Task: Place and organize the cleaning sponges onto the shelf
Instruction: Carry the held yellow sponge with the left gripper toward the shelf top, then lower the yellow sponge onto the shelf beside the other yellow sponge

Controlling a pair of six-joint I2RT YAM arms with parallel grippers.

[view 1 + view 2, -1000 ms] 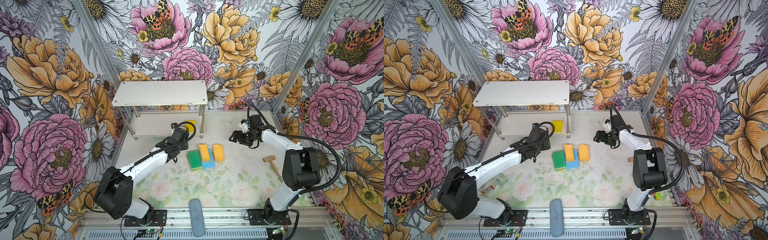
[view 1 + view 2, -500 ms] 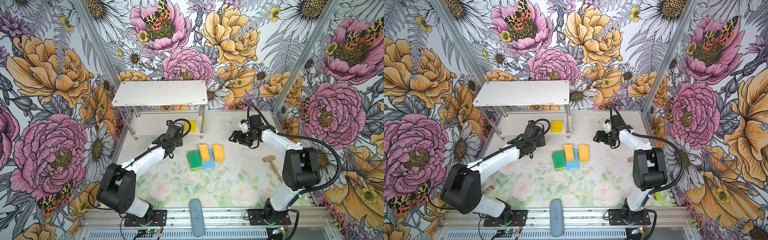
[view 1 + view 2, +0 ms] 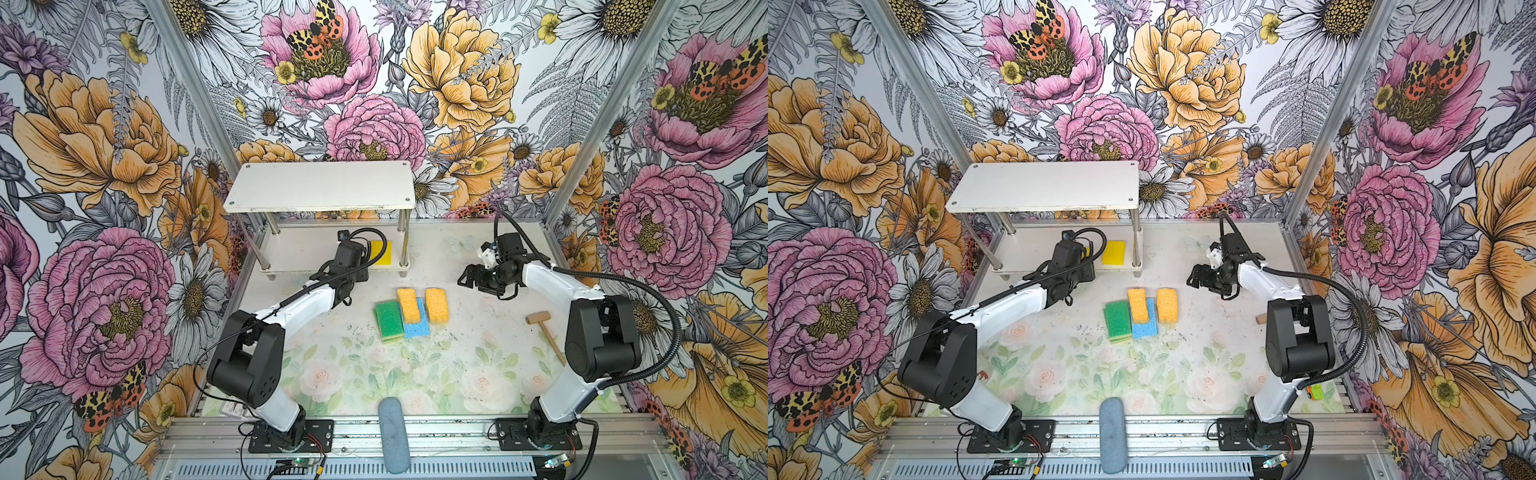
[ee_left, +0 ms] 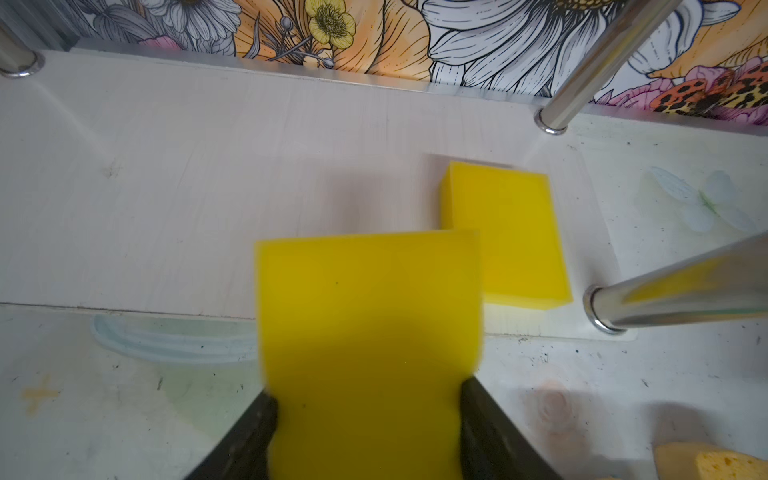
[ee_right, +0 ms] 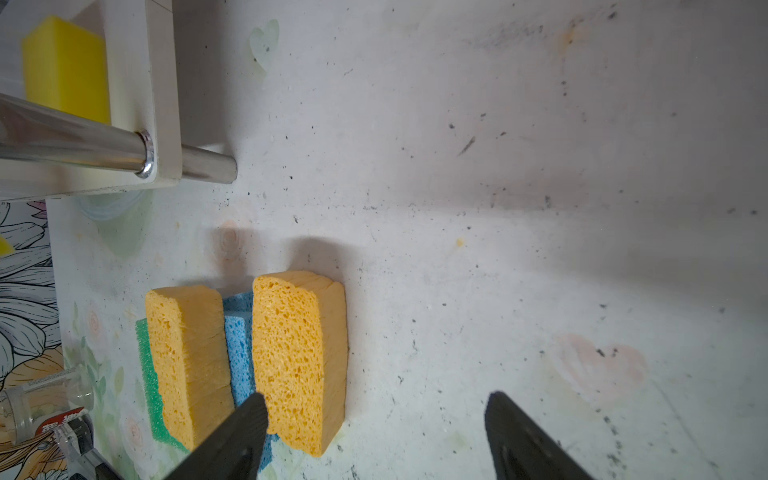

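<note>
Yellow sponge (image 4: pixel 368 324) clamped in left gripper (image 4: pixel 368 392); red bottle label (image 5: pixel 62 419) unreadable.

white links (image 3: pixel 307 305), black joints (image 3: pixel 249 365), black ribbed cables (image 3: pixel 631 283)

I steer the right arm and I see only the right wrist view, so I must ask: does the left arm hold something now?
Observer: Yes. The left gripper is shut on a second yellow sponge, at the front edge of the shelf's lower board.
Operator: Is any sponge on the top board?
Observer: No, the top board carries no sponge in both top views.
Operator: Is something lying beside my arm?
Observer: A wooden mallet lies flat, close beside the right arm.
</note>
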